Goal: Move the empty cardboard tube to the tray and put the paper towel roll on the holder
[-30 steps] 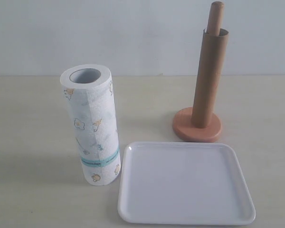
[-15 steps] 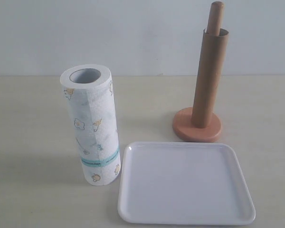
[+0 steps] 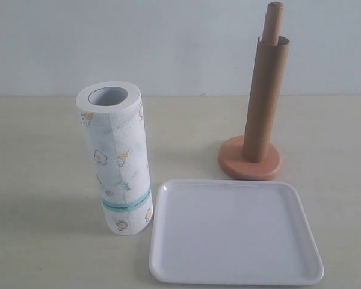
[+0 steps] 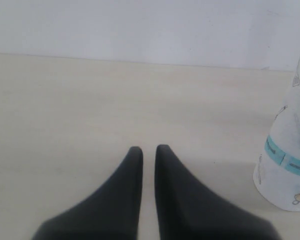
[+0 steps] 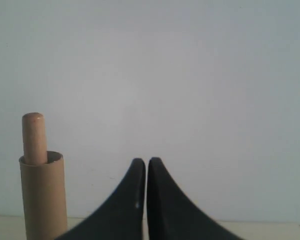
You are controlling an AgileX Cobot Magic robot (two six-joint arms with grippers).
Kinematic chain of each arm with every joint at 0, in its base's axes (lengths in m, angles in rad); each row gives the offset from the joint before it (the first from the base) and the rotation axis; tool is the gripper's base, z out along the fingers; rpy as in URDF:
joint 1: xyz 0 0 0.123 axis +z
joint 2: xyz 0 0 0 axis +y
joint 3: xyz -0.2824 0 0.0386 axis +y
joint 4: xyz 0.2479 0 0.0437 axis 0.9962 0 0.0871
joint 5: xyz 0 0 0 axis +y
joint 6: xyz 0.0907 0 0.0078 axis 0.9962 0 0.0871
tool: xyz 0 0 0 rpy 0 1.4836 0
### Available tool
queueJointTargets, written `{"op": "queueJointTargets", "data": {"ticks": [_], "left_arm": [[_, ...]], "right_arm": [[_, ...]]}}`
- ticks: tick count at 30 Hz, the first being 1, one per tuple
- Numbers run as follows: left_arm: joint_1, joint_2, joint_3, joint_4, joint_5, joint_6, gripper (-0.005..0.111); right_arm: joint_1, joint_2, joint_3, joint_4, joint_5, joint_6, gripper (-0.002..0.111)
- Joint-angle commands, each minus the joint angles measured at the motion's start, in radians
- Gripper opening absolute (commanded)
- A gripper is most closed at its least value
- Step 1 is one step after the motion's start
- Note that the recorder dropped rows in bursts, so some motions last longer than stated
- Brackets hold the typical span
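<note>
Neither arm shows in your exterior view, so read each tool from its own wrist camera. The left tool [image 4: 149, 148] is narrow: its two dark fingers are closed down to a thin slit with only table [image 4: 65, 110] showing through it, and their rear parts run off the frame. The right tool [image 5: 146, 161] is tighter, tips pressed together against the plain wall [image 5: 190, 75], and it grips nothing.

The empty cardboard tube [image 3: 265, 99] stands upright, sleeved over the pole of the holder [image 3: 233, 161]. It hides most of the pole, so you see only the rounded tip above the tube's top rim and the round disc base below. In the right wrist view the tube's lower part is cut off and the base is out of frame.

The paper towel roll [image 3: 117, 162] stands on end on the table, just beside the left edge of the tray [image 3: 234, 183] in the exterior view; you cannot tell whether they touch. The left wrist camera catches only a slice of the roll's lower part with the teal band. The tray lies flat in front of the holder, its far rim right at the disc base, and contact there is also unclear. Its near rim falls almost at the bottom of the picture.
</note>
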Motion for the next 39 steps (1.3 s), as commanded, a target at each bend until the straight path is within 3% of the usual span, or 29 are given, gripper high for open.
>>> {"op": "queueJointTargets", "data": {"ticks": [1,8,18,25,28,31,34,39], "left_arm": [[0.005,-0.004,0.004,0.0,0.001,-0.007,0.009],[0.005,-0.004,0.004,0.0,0.001,-0.007,0.009],[0.005,-0.004,0.004,0.0,0.001,-0.007,0.009],[0.005,-0.004,0.004,0.0,0.001,-0.007,0.009],[0.005,-0.004,0.004,0.0,0.001,-0.007,0.009],[0.005,-0.004,0.004,0.0,0.001,-0.007,0.009],[0.005,-0.004,0.004,0.0,0.001,-0.007,0.009],[0.005,-0.004,0.004,0.0,0.001,-0.007,0.009]], "right_arm": [[0.0,0.029,-0.007,-0.016,0.013,0.119,0.001],[0.0,0.202,-0.007,-0.408,-0.137,0.269,0.001],[0.0,0.499,-0.007,-0.463,-0.373,0.196,0.001],[0.0,0.684,-0.137,-0.691,-0.361,0.293,0.004],[0.0,0.741,-0.184,-0.687,-0.359,0.312,0.02],[0.0,0.771,-0.226,-0.687,-0.335,0.322,0.053],[0.0,0.789,-0.263,-0.683,-0.322,0.356,0.076],[0.0,0.791,-0.304,-0.685,-0.294,0.432,0.074]]}}
